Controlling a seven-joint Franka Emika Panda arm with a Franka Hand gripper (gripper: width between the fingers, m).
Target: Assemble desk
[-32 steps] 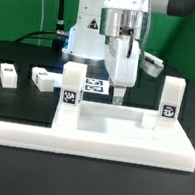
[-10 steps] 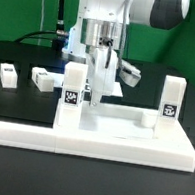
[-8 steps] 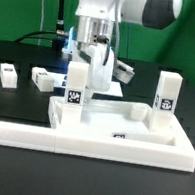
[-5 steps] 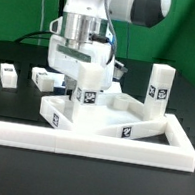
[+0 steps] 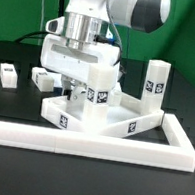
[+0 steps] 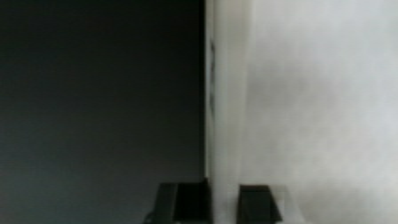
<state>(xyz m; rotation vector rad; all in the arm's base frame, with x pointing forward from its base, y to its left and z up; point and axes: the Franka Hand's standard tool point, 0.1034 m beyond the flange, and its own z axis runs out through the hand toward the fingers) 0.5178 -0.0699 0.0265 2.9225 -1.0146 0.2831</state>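
The white tabletop [image 5: 110, 125] lies upside down on the black table, turned at an angle inside the L-shaped rail. Two legs stand upright on it, one near the middle [image 5: 100, 89] and one at the exterior view's right [image 5: 156, 80]. My gripper [image 5: 76, 90] reaches down just to the exterior view's left of the middle leg and is shut on the tabletop's raised rim. In the wrist view the gripper [image 6: 222, 200] straddles the edge of a white wall [image 6: 302, 110], with one dark finger [image 6: 262, 200] on each side. Two loose legs [image 5: 8, 74] [image 5: 43, 77] lie at the exterior view's left.
The long low white L-shaped rail [image 5: 89, 143] runs along the front and up the exterior view's right side [image 5: 183, 137], right next to the tabletop. The robot base and cables stand at the back in front of a green backdrop.
My gripper has dropped and moved to the exterior view's left. The tabletop has turned with it, so the two legs swung round and a corner now points to the front.
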